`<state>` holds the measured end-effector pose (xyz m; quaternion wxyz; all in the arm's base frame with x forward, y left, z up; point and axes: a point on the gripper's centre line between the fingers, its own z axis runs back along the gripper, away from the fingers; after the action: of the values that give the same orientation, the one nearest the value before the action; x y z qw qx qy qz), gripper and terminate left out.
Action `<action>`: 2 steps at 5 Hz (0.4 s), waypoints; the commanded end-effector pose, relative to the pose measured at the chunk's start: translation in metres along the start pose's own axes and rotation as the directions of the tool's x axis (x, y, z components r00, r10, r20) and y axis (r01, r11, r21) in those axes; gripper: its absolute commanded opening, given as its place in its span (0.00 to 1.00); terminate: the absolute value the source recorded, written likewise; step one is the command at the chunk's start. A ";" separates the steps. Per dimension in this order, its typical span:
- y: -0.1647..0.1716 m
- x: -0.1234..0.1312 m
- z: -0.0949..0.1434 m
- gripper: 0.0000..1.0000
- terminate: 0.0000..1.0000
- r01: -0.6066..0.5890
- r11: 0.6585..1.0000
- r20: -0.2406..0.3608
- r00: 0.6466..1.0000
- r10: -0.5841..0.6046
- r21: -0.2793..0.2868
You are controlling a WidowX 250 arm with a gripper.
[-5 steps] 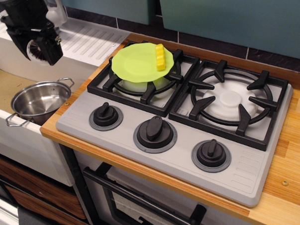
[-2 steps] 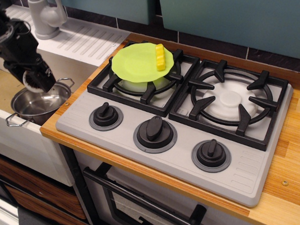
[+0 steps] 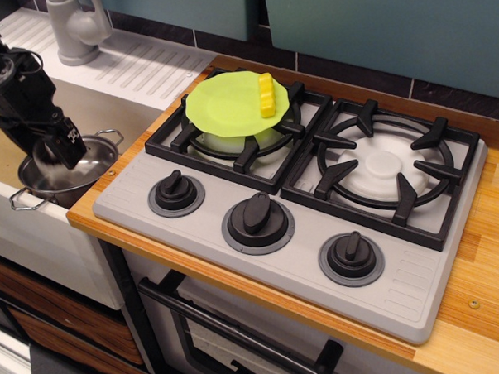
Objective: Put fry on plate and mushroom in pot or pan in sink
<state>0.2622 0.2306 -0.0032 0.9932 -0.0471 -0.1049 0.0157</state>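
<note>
The yellow ridged fry (image 3: 266,95) lies on the right part of the lime-green plate (image 3: 229,107), which rests on the left rear burner. The shiny steel pot (image 3: 77,189) stands in the sink (image 3: 3,148) against the counter edge. My gripper (image 3: 56,152) hangs over the pot's mouth, with its black fingers dipped to about rim level. The fingers are letting go of a pale, blurred shape that I take for the mushroom (image 3: 47,156). Its gills do not show clearly.
A grey faucet (image 3: 77,29) and a ribbed white drainboard (image 3: 149,65) sit behind the sink. The grey stove (image 3: 402,271) has two black grates and three knobs (image 3: 257,217) along its front. The wooden counter (image 3: 487,309) runs to the right.
My gripper, now letting go of the mushroom, has come down and moved left from near the faucet to the pot's mouth. The plate and fry have not moved.
</note>
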 end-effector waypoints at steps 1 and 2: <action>-0.006 0.025 0.037 1.00 0.00 0.010 0.998 0.022 1.000 -0.012 0.065; -0.013 0.032 0.054 1.00 0.00 0.015 0.996 0.006 1.000 -0.016 0.088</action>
<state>0.2705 0.2162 0.0326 0.9968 -0.0312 -0.0724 0.0167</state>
